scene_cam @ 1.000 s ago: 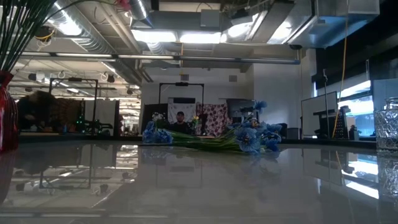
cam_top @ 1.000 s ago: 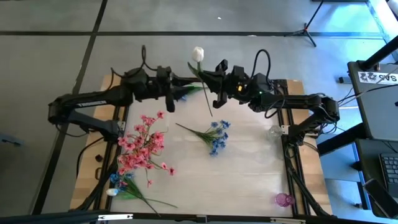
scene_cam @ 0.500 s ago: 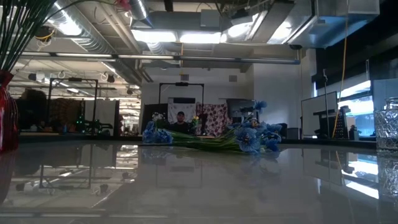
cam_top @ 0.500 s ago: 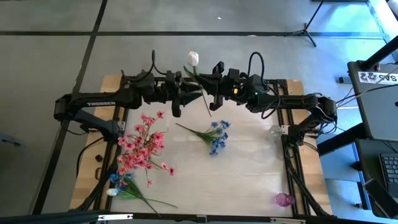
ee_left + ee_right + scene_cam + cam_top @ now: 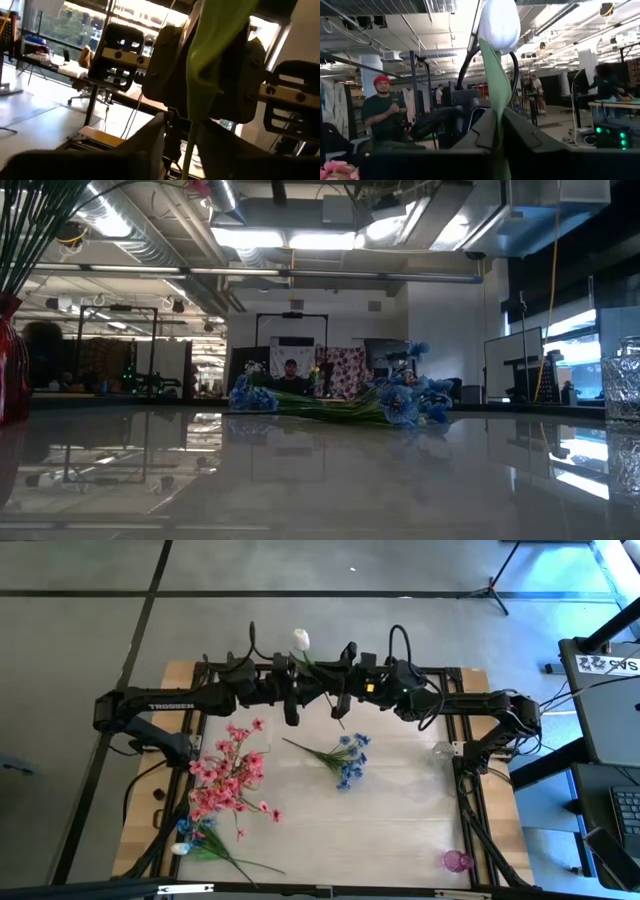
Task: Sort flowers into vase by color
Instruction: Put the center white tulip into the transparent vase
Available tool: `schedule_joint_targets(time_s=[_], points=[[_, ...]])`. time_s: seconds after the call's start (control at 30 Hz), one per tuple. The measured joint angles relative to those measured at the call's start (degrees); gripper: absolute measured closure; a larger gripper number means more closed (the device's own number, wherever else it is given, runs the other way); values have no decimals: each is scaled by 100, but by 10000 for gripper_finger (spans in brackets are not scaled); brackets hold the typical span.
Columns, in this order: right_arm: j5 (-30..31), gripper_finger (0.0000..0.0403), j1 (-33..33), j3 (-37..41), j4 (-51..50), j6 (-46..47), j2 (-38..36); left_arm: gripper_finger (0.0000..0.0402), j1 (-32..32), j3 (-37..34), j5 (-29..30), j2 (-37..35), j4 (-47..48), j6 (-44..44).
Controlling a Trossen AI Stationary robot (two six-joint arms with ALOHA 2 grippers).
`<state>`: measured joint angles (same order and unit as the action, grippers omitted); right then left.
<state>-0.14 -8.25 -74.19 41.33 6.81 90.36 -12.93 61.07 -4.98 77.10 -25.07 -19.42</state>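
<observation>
White tulip (image 5: 301, 638) held by right gripper, left gripper closing on its stem, above table's far edge (image 5: 320, 668)

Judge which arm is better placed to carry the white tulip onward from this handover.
Left, tentatively. The left gripper has its fingers around the white tulip stem, and the red vase stands on that arm's side. The right gripper grips the stem, but its arm sits on the opposite side.

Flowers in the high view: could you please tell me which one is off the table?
The white tulip: held up between the left tool and right tool, while the pink sprigs stand in the red vase and the blue sprig lies flat.
</observation>
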Motion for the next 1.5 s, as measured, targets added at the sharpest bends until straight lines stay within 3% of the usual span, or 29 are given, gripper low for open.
schedule_joint_targets(time_s=[0.2,0.37,0.63,0.83,1.2,1.5], points=[[0,366,3,0,-201,26,-3,393,66,-1,-7,-14,90,-116],[-46,339,4,0,-949,130,-255,398,63,-3,209,-431,1135,88],[-91,217,-2,0,-2880,329,-781,400,206,-1,499,-746,2342,352],[-397,183,-2,-4,-2900,653,-731,401,535,1,720,-385,2488,490],[-680,221,0,2,-2771,805,-700,401,713,1,899,-122,2457,470],[-997,324,3,-1,-2219,1123,-388,401,713,1,917,-120,2481,464]])
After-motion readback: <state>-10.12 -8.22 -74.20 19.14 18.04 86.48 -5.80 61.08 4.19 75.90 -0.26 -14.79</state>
